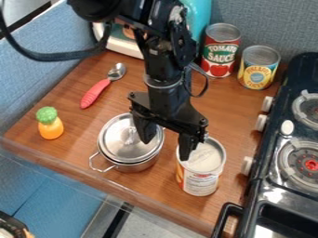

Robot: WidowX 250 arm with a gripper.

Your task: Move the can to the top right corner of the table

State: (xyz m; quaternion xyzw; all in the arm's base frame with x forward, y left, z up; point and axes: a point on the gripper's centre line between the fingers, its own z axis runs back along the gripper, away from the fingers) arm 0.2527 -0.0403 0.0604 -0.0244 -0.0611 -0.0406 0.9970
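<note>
Along the near side, the table (87,175) ends in a raised wooden edge slanting down to the right, with the dark stove (282,106) standing along its right side. The can (202,179) stands upright in the near right part of the table, between the lidded pot (140,165) and the stove, a strip of brown wood on either side of it. It is a cylinder with a round, pale top inside a metal rim, and its white wrapper carries orange patches and small print. The pot is shiny metal with a wire handle at its near left; the lid is smooth and domed.

The gripper (166,150) hangs over the gap between pot and can, its black fingers spread apart. One overlaps the lid in view and the other the can's left rim; whether either touches cannot be told.

Farther left stands a toy vegetable (51,128), smooth orange below and knobbly green above. Wood runs from it to the spoon (96,92), which has a red handle and a metal bowl. At the far right, a yellow-labelled can (258,74) and a red-labelled can (220,53) stand upright near each other, both with fruit pictures and print. Beside them is a glossy teal appliance (199,17), before a woven grey-blue panel (273,21).
</note>
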